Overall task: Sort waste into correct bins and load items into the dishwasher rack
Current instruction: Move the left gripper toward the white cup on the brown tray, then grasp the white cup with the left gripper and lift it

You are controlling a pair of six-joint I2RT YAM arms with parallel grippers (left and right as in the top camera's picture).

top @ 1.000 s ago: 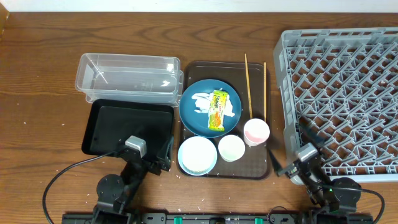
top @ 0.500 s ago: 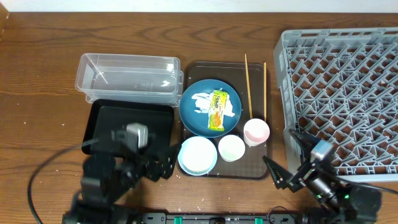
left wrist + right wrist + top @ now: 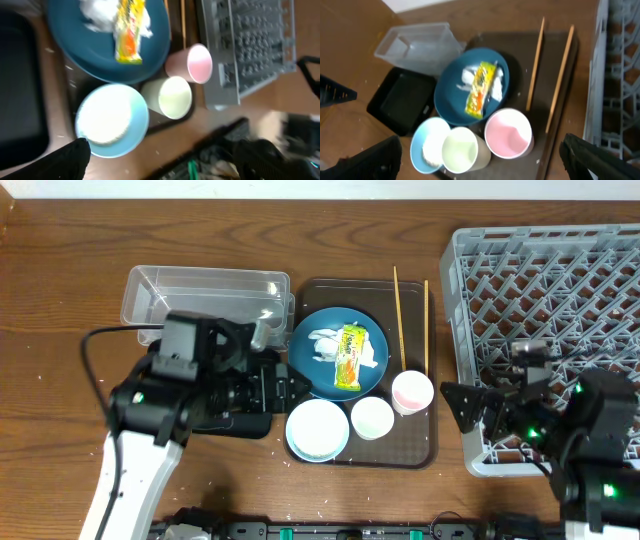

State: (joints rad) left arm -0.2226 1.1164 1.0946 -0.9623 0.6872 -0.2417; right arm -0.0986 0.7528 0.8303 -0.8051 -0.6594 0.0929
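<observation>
The dark blue plate (image 3: 338,352) lies on the brown serving tray and carries the yellow-green wrapper (image 3: 349,355) and white tissue (image 3: 322,345). In front of it stand the pale blue-rimmed bowl (image 3: 317,429), with something white inside, the white cup (image 3: 372,418) and the pink cup (image 3: 412,391). Two chopsticks (image 3: 399,315) lie on the tray's right side. The clear tub (image 3: 205,302) is at the back left. The black tray (image 3: 402,100) lies under my left arm. My left gripper (image 3: 285,385) is open and empty, left of the plate. My right gripper (image 3: 465,405) is open and empty at the front left corner of the grey rack (image 3: 545,330).
The brown serving tray (image 3: 400,450) sits between the black tray and the rack. A few small white specks (image 3: 300,500) lie on the wooden table near its front edge. A cable runs along my left arm.
Both arms have risen from the front edge. The left gripper moved back over the black tray toward the plate. The right gripper moved back to the rack's front left corner.
</observation>
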